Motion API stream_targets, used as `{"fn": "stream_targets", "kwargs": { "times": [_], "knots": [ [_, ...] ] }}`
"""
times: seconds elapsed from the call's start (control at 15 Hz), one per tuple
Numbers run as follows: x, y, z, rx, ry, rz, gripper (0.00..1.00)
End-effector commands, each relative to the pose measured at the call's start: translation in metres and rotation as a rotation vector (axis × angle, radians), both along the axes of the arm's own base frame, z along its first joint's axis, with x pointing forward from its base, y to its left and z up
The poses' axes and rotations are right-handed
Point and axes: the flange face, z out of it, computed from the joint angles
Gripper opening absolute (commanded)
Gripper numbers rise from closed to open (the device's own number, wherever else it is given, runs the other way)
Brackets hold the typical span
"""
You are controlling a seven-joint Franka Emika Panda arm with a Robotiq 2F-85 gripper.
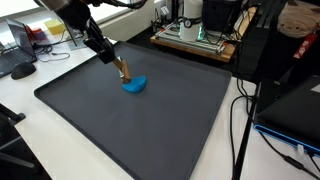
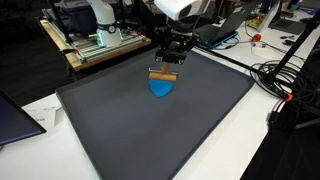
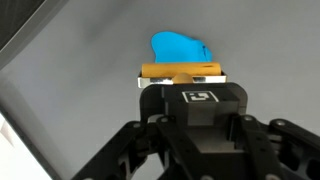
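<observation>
Exterior views both show a white table bearing a large dark mat. Over the mat's back part hangs the gripper. Under it a blue lump lies on the mat. The jaws stand narrow, clamped on a small wooden roller just above the lump; whether roller and lump touch, I cannot tell.

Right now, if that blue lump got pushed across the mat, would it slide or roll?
The blue lump sits low and uneven, so it would probably slide or crumple, not roll. It looks small, likely light. The wooden roller in the pincer seems stiff.
</observation>
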Motion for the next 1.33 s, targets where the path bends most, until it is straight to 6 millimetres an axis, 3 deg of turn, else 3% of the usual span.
{"fn": "stream_targets", "kwargs": {
  "times": [0.0,0.8,1.27],
  "knots": [
    [0.017,-0.008,0.003,0.072,0.038,0.035,0.22],
    [0.05,-0.039,-0.048,0.207,0.038,0.09,0.22],
    [0.045,-0.038,-0.052,0.239,0.099,0.083,0.22]
  ]
}}
